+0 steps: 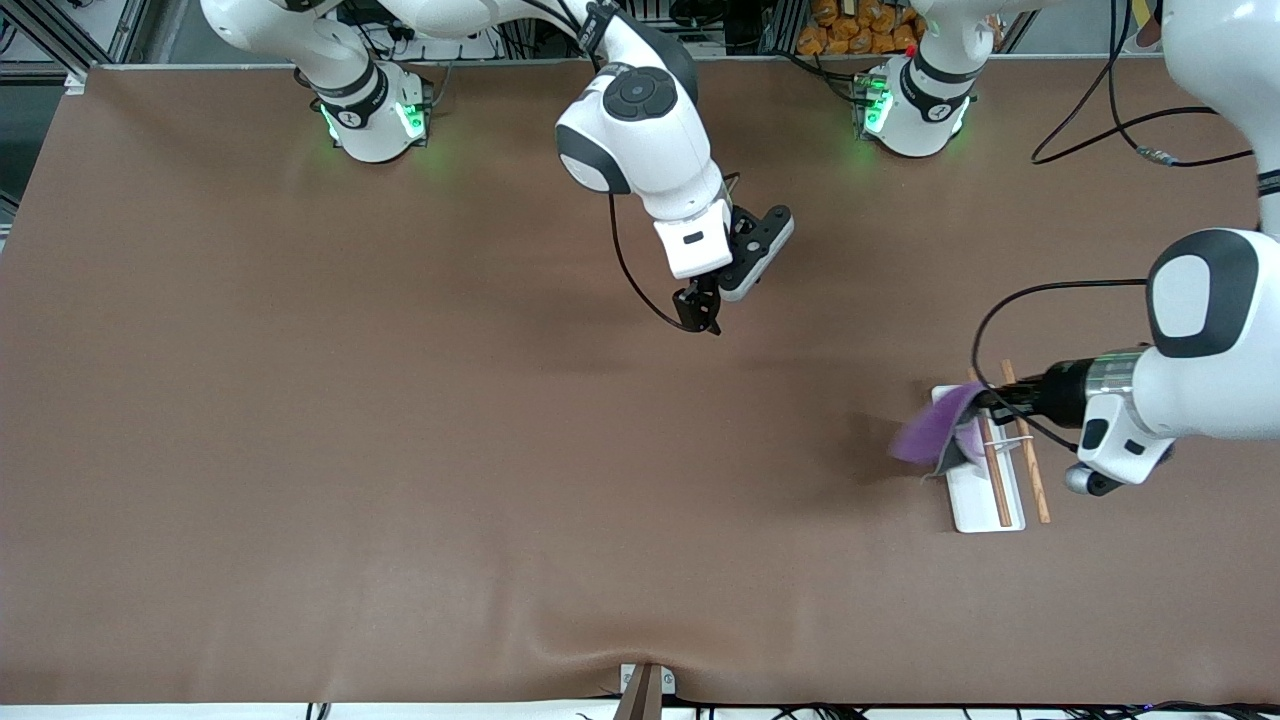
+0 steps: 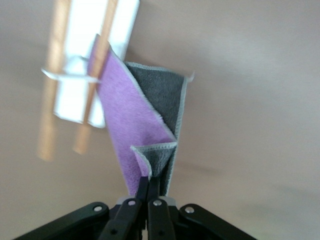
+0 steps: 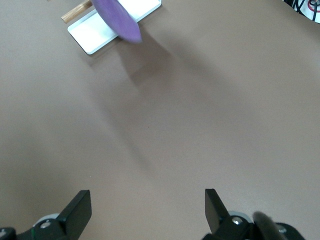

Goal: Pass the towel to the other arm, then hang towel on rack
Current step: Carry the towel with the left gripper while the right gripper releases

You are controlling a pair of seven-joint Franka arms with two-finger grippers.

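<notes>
The purple towel (image 1: 933,430) with its grey reverse hangs from my left gripper (image 1: 988,400), which is shut on one corner. It droops over the rack's end that faces the right arm, touching or just above the nearer rod. The rack (image 1: 985,505) is a white base with two brown rods, at the left arm's end of the table. In the left wrist view the towel (image 2: 135,125) fans out from the shut gripper (image 2: 149,182) over the rack (image 2: 75,95). My right gripper (image 1: 702,310) hangs open and empty over the table's middle. Its wrist view shows the towel (image 3: 118,17) and rack (image 3: 95,36) far off, with the gripper (image 3: 147,205) holding nothing.
A brown mat (image 1: 400,450) covers the whole table. A black cable (image 1: 1130,130) loops on the table by the left arm's base. A small bracket (image 1: 645,685) sits at the table edge nearest the front camera.
</notes>
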